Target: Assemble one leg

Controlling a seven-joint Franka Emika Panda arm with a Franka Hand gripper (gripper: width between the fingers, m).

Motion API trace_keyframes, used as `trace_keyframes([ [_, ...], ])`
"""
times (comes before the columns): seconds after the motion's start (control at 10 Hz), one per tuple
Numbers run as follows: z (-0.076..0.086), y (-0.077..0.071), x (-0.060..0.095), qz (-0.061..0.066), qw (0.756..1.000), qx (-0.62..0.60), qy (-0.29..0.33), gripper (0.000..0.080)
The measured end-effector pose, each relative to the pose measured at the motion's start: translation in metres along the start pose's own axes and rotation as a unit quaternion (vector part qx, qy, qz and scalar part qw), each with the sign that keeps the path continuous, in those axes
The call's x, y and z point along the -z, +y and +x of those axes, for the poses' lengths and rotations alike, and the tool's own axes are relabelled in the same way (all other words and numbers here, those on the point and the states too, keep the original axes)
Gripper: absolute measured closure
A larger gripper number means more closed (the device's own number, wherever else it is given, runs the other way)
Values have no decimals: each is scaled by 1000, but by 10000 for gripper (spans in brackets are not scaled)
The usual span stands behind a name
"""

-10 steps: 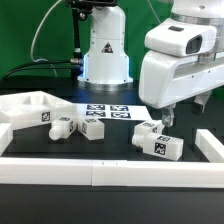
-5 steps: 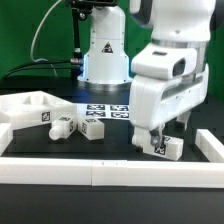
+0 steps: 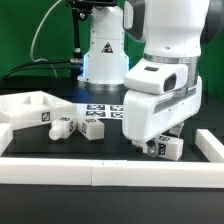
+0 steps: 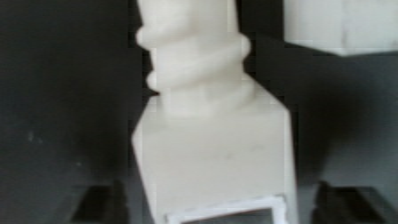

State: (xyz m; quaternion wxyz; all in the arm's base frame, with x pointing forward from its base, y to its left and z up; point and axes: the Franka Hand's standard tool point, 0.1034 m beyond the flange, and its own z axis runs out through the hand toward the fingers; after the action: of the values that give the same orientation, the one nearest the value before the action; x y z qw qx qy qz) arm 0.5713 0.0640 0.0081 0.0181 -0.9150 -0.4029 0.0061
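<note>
1. The hand [image 3: 157, 138] is low over the table [image 3: 100, 148], at the exterior view's right.
2. The leg [image 3: 166, 149] lies on the table, between the jaws.
3. In the wrist view a dark gap shows on each side of the leg [image 4: 214, 150], so the hand is open, gripping nothing.
4. A second leg [image 3: 95, 128] lies well apart, toward the exterior view's left.

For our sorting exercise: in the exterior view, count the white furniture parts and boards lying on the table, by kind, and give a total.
Legs: 3 (the arm may hide more)
Tray-like panel: 1
Marker board: 1
Total: 5
</note>
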Motion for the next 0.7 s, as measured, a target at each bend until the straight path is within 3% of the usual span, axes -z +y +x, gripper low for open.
trace_keyframes([
  [0.2,0,0,1,0,1000,0,0,536],
  [0.3,1,3,10,6,1000,0,-12,536],
  [0.4,4,5,28,-1,1000,-2,-7,535],
  [0.6,-6,-9,63,-10,999,-30,-6,535],
  [0.7,-11,-24,85,-15,998,-53,-7,535],
])
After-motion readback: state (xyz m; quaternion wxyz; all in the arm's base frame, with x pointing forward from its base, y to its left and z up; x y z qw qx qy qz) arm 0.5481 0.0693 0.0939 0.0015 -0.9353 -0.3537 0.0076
